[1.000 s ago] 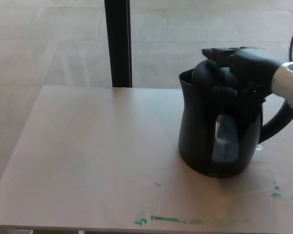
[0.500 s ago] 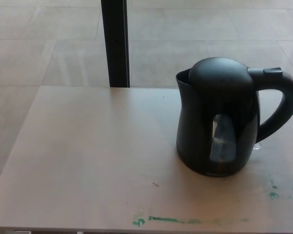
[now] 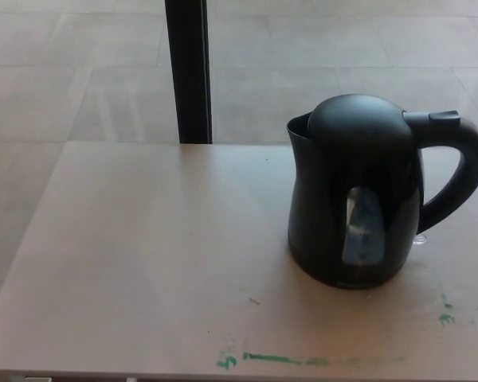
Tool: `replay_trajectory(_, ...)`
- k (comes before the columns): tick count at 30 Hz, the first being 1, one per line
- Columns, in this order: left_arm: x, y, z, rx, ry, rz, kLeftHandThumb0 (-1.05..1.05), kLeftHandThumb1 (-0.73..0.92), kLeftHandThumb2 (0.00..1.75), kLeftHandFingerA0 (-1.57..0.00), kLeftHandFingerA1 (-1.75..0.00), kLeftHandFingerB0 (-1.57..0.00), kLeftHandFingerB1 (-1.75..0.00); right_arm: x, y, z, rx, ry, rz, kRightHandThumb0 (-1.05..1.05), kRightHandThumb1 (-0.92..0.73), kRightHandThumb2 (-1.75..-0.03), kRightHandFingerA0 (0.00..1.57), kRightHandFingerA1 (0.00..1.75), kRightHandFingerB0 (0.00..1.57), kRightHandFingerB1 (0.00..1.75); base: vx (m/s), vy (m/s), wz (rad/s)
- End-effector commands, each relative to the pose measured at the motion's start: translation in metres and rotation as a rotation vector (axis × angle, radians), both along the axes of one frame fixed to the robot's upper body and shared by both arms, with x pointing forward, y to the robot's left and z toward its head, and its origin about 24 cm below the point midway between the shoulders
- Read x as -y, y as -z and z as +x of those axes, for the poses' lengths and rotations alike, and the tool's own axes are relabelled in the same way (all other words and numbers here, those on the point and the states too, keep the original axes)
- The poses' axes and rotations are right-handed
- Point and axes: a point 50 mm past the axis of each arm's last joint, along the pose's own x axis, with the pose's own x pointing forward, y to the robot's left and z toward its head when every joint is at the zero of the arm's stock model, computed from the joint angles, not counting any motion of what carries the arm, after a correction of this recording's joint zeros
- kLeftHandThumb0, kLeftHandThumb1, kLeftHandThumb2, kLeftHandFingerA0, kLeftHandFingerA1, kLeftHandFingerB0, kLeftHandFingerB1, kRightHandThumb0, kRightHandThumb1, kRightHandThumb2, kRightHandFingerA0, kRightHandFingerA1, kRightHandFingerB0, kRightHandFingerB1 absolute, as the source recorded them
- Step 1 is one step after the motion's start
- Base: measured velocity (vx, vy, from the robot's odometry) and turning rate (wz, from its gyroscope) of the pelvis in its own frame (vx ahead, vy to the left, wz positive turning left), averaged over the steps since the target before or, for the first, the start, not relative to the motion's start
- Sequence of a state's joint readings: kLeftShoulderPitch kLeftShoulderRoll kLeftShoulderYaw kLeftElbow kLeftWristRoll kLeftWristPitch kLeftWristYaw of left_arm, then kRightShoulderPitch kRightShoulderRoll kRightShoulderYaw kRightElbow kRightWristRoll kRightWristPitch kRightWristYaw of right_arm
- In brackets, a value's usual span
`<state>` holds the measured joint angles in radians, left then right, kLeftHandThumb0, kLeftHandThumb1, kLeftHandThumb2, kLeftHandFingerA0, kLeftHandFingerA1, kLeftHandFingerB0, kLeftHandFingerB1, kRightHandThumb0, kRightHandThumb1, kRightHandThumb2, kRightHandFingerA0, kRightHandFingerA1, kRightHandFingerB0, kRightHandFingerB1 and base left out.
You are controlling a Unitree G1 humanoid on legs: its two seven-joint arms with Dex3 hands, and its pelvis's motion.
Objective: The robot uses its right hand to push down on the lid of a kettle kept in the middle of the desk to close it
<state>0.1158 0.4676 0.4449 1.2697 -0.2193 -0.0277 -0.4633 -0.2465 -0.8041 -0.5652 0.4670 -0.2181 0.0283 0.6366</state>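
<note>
A black electric kettle (image 3: 354, 199) stands upright on the light wooden desk (image 3: 143, 247), right of its middle. Its domed lid (image 3: 357, 119) lies flat down on the body. The spout faces left and the curved handle (image 3: 458, 171) points right, with a small button on top of it. A clear water window shows on the kettle's front. Neither of my hands appears in the head view.
A black vertical post (image 3: 188, 72) rises behind the desk's far edge, over a tiled floor. Green paint marks (image 3: 271, 360) run along the desk's near edge, with more at the right (image 3: 446, 318).
My right hand, which lay on top of the kettle's lid one second ago, has left the picture to the right. The lid now sits down on the kettle.
</note>
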Motion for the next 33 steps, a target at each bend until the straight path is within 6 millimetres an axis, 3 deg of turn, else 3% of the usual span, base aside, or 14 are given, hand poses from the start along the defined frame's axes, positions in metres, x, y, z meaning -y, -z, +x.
replay_trajectory(1,-0.005,-0.002,-0.013,-0.024,-0.047,0.006,-0.86,0.68,0.71,-0.40,-0.45,-0.33,-0.38,0.069,0.083,-0.161,0.157,0.446,0.306,-0.90,-0.82,-0.66,0.10,0.79,0.22,0.56,0.00,0.000,0.00)
replay_trajectory(2,-0.004,-0.001,-0.013,-0.024,-0.048,0.004,-0.74,0.58,1.01,-0.40,-0.58,-0.19,-0.44,0.068,0.097,-0.171,0.141,0.487,0.335,-0.87,-0.80,-0.64,0.10,0.77,0.22,0.54,0.00,0.000,0.00)
replay_trajectory(3,-0.003,0.000,-0.013,-0.019,-0.063,-0.004,-0.74,0.58,1.01,-0.40,-0.58,-0.19,-0.44,0.068,0.104,-0.177,0.135,0.507,0.353,-0.87,-0.80,-0.64,0.10,0.77,0.22,0.54,0.00,0.000,0.00)
replay_trajectory(4,-0.002,0.001,-0.013,-0.022,-0.062,0.001,-0.81,0.75,0.63,-0.44,-0.43,-0.38,-0.36,0.064,0.120,-0.188,0.136,0.571,0.397,-0.86,-0.77,-0.64,0.12,0.80,0.25,0.56,0.00,0.000,0.00)
replay_trajectory(10,-0.001,0.001,-0.008,-0.017,-0.035,0.006,-0.82,0.77,0.64,-0.44,-0.42,-0.36,-0.35,0.047,0.168,-0.219,0.060,0.731,0.455,-0.82,-0.75,-0.63,0.12,0.83,0.25,0.56,0.00,0.000,0.00)
replay_trajectory(13,0.000,0.002,-0.008,-0.019,-0.045,0.009,-0.80,0.75,0.63,-0.48,-0.43,-0.38,-0.36,0.041,0.177,-0.223,0.109,0.752,0.503,-0.77,-0.76,-0.63,0.06,0.87,0.23,0.57,0.00,0.000,0.00)
replay_trajectory(14,0.000,0.002,-0.008,-0.014,-0.055,-0.003,-0.85,0.65,0.73,-0.40,-0.46,-0.33,-0.39,0.038,0.182,-0.226,0.077,0.746,0.506,-0.85,-0.63,-1.03,0.21,0.73,0.23,0.60,0.00,0.000,0.00)
replay_trajectory(15,0.000,0.002,-0.008,-0.011,-0.054,-0.007,-0.85,0.65,0.73,-0.40,-0.46,-0.33,-0.39,0.036,0.184,-0.228,0.066,0.746,0.509,-0.85,-0.63,-1.03,0.21,0.73,0.23,0.60,0.00,0.000,0.00)
replay_trajectory(17,0.000,0.001,-0.008,-0.019,-0.049,0.002,-0.80,0.76,0.63,-0.45,-0.42,-0.37,-0.36,0.029,0.195,-0.232,0.064,0.792,0.520,-0.81,-0.72,-0.62,0.33,0.82,0.34,0.60,0.00,0.000,0.00)
replay_trajectory(19,-0.001,0.001,-0.008,-0.019,-0.060,-0.002,-0.80,0.75,0.63,-0.45,-0.43,-0.37,-0.36,0.028,0.199,-0.232,0.052,0.803,0.532,-0.78,-0.73,-0.62,0.37,0.84,0.34,0.60,0.00,0.000,0.00)
replay_trajectory(20,-0.001,0.001,-0.008,-0.019,-0.080,-0.003,-0.80,0.59,0.96,-0.42,-0.55,-0.33,-0.49,0.026,0.202,-0.233,0.065,0.824,0.553,-0.76,-0.71,-0.61,0.40,0.86,0.39,0.61,0.00,0.000,0.00)
replay_trajectory(21,-0.001,0.002,-0.008,-0.020,-0.072,-0.006,-0.79,0.74,0.63,-0.46,-0.42,-0.37,-0.36,0.024,0.204,-0.234,0.040,0.821,0.545,-0.78,-0.72,-0.62,0.40,0.86,0.37,0.61,0.00,0.000,0.00)
replay_trajectory(29,0.001,0.002,-0.005,-0.026,-0.027,0.010,-0.87,0.67,0.73,-0.40,-0.43,-0.32,-0.38,0.014,0.215,-0.229,-0.041,0.758,0.560,-0.74,-0.71,-0.61,0.47,0.77,0.43,0.53,0.00,0.000,0.00)
replay_trajectory(33,0.003,0.004,-0.004,-0.020,-0.044,-0.001,-0.80,0.76,0.63,-0.44,-0.40,-0.35,-0.35,0.010,0.218,-0.225,-0.075,0.721,0.563,-0.82,-0.59,-0.80,0.47,0.80,0.39,0.59,0.00,0.000,0.00)
